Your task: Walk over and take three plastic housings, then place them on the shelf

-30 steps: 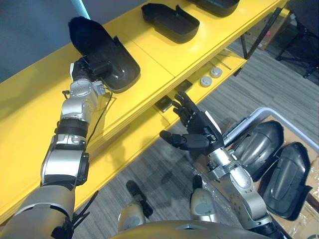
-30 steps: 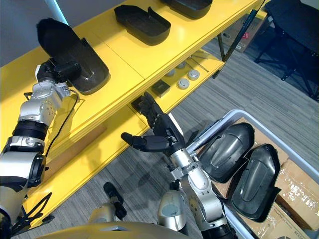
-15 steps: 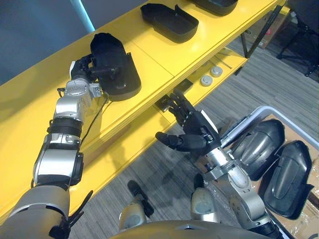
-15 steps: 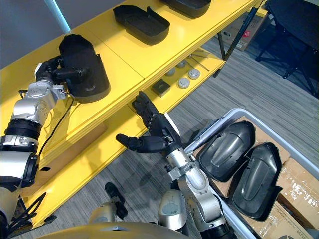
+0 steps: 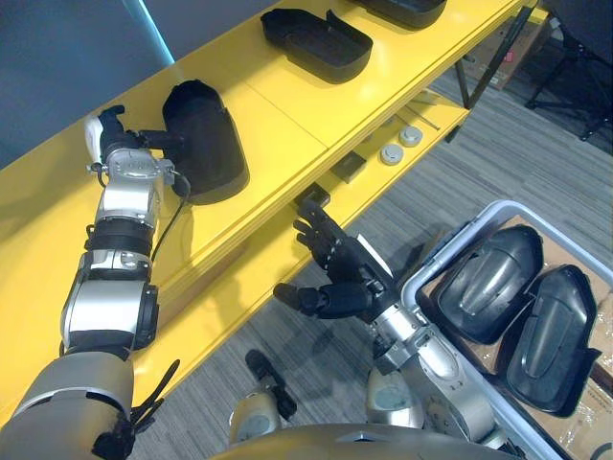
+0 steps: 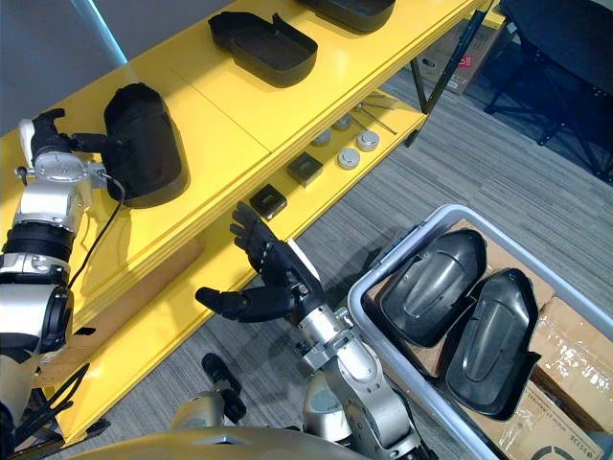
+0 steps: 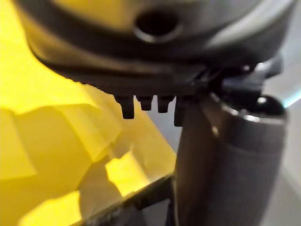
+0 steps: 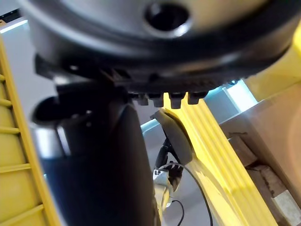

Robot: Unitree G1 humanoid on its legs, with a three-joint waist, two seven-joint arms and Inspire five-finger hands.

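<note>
On the shelf, the near housing lies flat beside the left hand, whose fingers seem slack, one touching its rim. Draw that hand straight back, without dragging the housing along. The right hand hangs spread and empty below.

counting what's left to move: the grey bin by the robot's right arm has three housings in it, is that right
No, two, not three: the grey bin by the robot's right arm has a housing and a second housing beside it, as the right eye view shows.
</note>
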